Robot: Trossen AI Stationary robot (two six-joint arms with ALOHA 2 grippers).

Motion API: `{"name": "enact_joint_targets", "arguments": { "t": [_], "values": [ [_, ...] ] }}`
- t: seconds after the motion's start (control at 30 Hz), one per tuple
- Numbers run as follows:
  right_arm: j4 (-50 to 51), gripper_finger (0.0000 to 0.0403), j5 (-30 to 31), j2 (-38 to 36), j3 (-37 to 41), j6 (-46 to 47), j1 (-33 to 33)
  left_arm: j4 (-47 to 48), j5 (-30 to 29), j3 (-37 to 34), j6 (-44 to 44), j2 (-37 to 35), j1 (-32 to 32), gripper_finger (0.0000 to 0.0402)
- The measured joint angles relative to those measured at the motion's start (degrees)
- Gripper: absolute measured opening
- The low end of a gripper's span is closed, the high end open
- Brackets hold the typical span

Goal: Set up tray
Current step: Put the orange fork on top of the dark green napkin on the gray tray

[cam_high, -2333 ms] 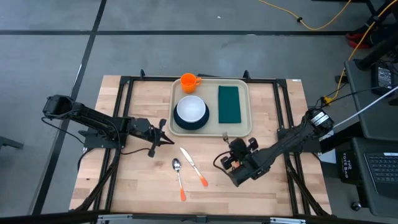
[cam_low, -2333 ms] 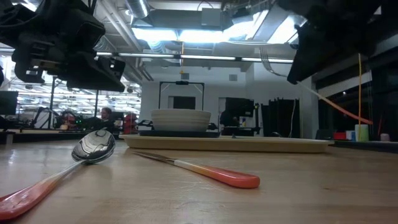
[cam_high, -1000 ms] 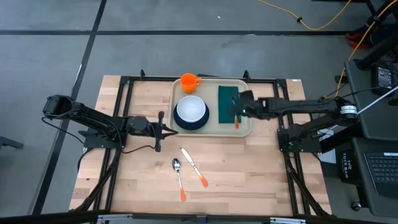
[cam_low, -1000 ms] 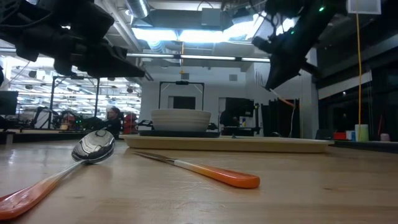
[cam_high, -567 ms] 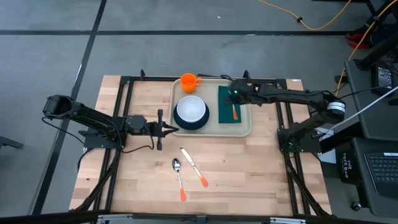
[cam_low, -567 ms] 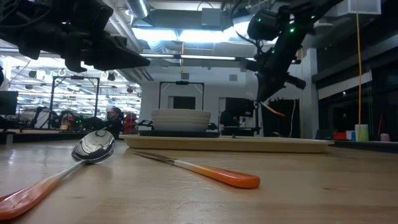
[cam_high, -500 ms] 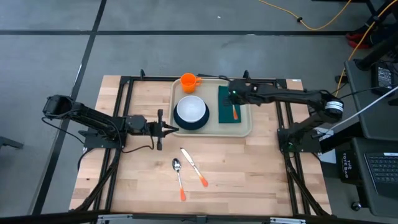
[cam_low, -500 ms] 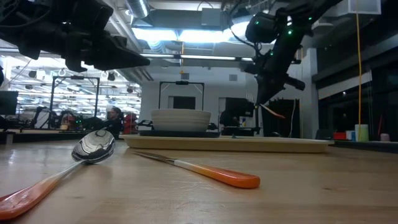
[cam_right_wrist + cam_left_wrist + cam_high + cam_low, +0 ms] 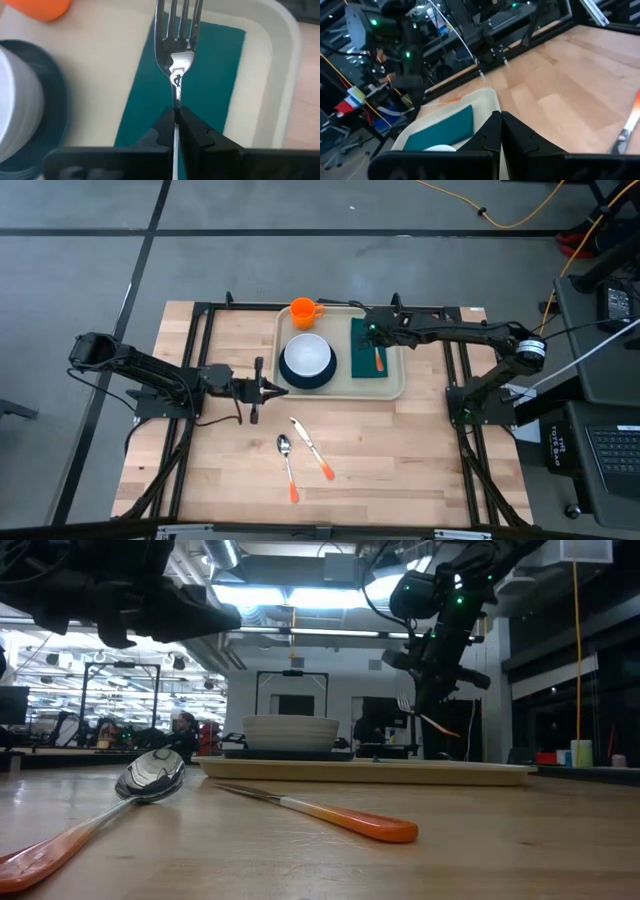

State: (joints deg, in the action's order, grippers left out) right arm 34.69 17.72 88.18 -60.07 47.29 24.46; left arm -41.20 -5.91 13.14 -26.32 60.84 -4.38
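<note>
Robotics lab: concrete floor (image 9: 300, 260), ceiling ducts (image 9: 300, 590), equipment racks (image 9: 290, 700).

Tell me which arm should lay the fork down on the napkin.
Right. The right gripper is shut on the fork directly above the green napkin on the tray. The left gripper, shut and empty, hangs beside the tray.

An overhead view looks straight down; a table-height view faces across; both share the large beige rectangular plastic tray (image 9: 340, 385) (image 9: 370, 772).

Beige tray (image 9: 283, 370) lies flat, at the table's back edge.
</note>
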Motion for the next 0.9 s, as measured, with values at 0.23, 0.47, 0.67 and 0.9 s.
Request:
{"name": "enact_joint_targets", "arguments": {
  "t": [0.23, 0.47, 0.67, 0.9],
  "values": [
    [0.0, 0.0014, -1.4, 0.0, 0.0, 1.3, 1.0, -1.0, 0.0, 0.0, -1.0, 0.0, 1.1, 0.0001],
    [0.4, 0.0014, -2.8, 0.0, -0.3, 3.5, 1.0, -0.8, 0.0, 0.0, -1.0, 0.0, 4.1, 0.0002],
    [2.8, 0.0014, -2.5, 2.0, -6.0, 4.0, 0.9, 0.7, 0.0, 0.0, 0.9, 0.0, 5.3, 0.0004],
    [13.3, 0.0014, -2.2, 11.2, -15.4, 6.2, 1.0, 2.5, 0.0, 0.0, 1.2, 0.0, 5.3, 0.0003]
  ]
}}
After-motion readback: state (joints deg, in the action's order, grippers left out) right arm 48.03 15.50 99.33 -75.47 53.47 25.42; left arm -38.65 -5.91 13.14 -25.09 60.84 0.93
